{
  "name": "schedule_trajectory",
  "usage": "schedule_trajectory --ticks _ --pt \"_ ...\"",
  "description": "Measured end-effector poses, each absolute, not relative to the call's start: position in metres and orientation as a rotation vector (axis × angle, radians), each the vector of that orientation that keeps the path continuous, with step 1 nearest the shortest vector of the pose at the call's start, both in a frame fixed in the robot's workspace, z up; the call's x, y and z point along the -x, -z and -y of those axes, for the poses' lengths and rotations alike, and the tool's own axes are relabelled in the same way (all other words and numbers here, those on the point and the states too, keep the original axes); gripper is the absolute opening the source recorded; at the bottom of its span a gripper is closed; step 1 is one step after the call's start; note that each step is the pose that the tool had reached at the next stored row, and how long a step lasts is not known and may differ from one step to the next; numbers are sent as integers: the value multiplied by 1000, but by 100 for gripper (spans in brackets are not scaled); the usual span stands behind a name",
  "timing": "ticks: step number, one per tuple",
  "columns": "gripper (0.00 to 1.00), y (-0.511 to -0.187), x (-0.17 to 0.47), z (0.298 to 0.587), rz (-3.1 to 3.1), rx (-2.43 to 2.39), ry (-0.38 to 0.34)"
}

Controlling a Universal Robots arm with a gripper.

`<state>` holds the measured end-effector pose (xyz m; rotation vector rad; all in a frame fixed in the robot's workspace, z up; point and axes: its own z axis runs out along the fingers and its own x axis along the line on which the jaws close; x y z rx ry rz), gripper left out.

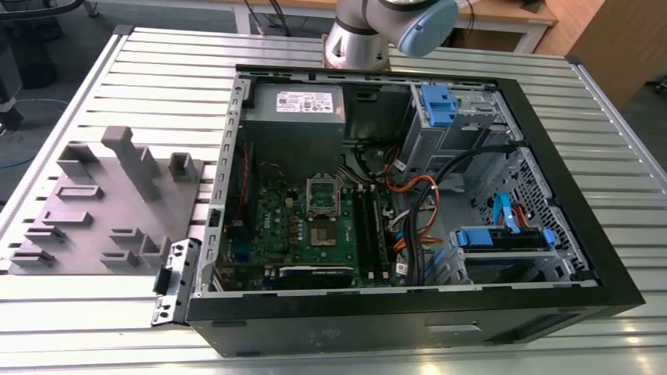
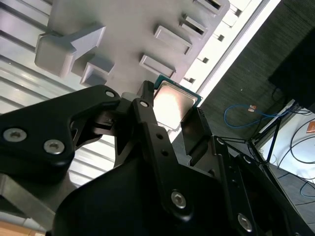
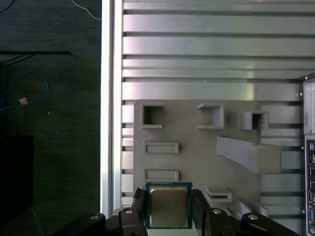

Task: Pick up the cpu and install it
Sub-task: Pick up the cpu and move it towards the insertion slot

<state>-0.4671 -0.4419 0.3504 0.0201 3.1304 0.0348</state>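
cpu (image 3: 168, 202) gripped by opposite edges in the claw (image 3: 168, 210), seen at the edge of the grey fixture plate (image 3: 197, 152), slatted surface (image 3: 206, 46) around it

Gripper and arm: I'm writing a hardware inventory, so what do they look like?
The arm is a silver-grey metal tube with a pale blue joint cap. The gripper is matte black, built of flat angular linkage plates pinned with silver screws, ending in two narrow black fingers.
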Motion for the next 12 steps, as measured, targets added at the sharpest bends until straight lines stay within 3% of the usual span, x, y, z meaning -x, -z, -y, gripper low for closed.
schedule_trajectory --ticks 12 --pt "47 -357 467 442 -3130 -20 -38"
